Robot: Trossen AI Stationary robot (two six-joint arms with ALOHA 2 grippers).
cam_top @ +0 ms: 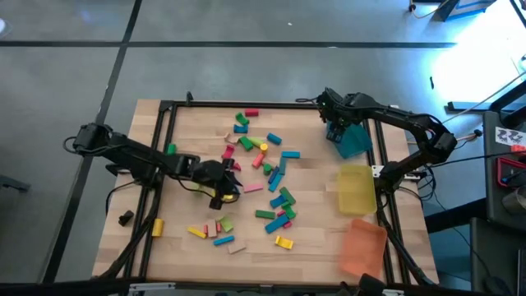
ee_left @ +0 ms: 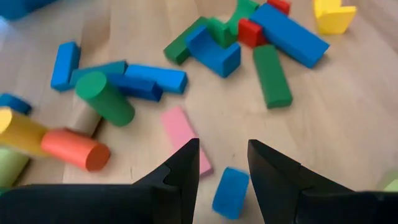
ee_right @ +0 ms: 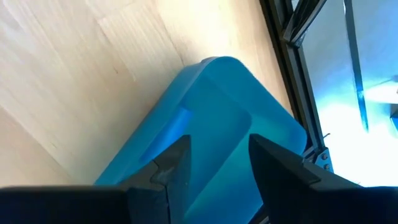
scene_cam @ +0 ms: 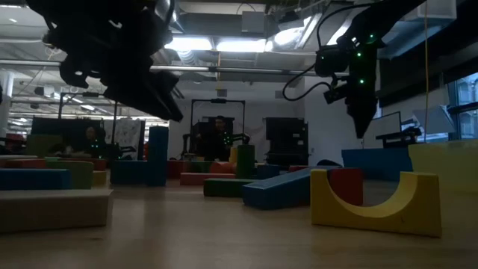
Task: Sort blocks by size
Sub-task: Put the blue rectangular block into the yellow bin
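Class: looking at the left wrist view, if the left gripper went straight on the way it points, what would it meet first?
Probably the small blue block lying between its open jaws, beside the pink bar. The left gripper hangs just above it, though depth is unclear.

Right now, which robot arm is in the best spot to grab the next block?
Probably the left. The left gripper hangs open over the blocks, a small blue block between its fingers. The right gripper is open above the teal tray, away from them.

The left wrist view's edge cuts off a yellow block (ee_left: pixel 334 17), and the left tool (ee_left: pixel 222 163) hides part of a pink bar (ee_left: pixel 185 138)
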